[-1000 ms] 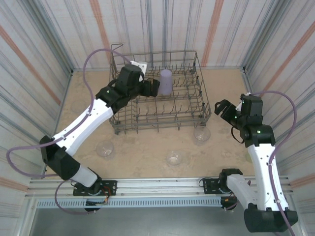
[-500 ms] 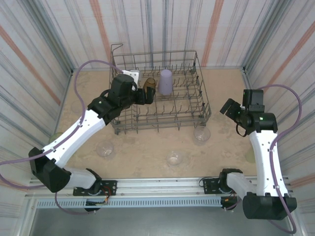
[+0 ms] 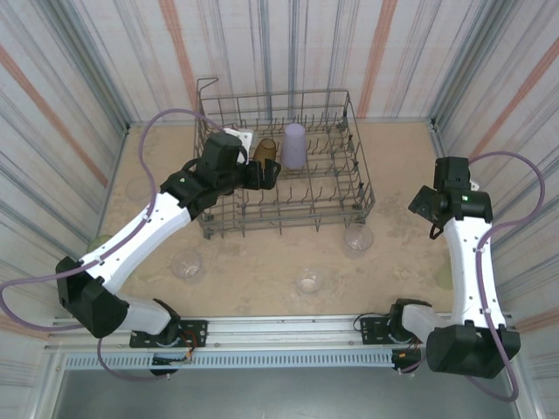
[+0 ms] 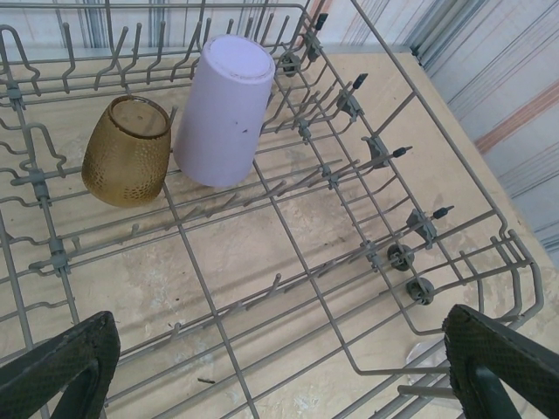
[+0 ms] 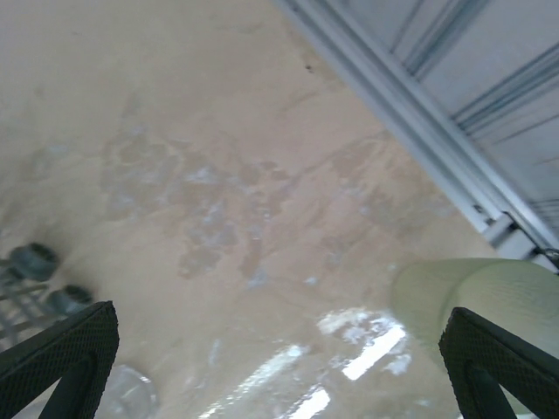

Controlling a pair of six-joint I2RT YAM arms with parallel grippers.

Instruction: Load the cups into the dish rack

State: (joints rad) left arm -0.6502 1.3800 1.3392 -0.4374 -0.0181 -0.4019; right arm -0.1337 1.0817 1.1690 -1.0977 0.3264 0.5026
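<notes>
The left end effector (image 4: 279, 375) is held wide apart and empty over the rack (image 3: 288, 218), in which a lavender cup (image 4: 223, 109) and an amber cup (image 4: 127, 148) are set side by side. The right end effector (image 5: 279, 367) is likewise spread apart above the tabletop (image 5: 218, 131), near a green cup (image 5: 489, 301). Clear cups (image 3: 186, 264) are seen in front of the rack.

The rack (image 3: 362, 157) is free over its right half, above upright tines; a brown cup (image 3: 265, 148) and a lavender cup (image 3: 294, 145) stand at its back. On the counter (image 3: 253, 262) in front, three clear cups (image 3: 309, 279) sit well apart, with bare lanes between them; a green cup (image 5: 489, 297) stands near the right wall.
</notes>
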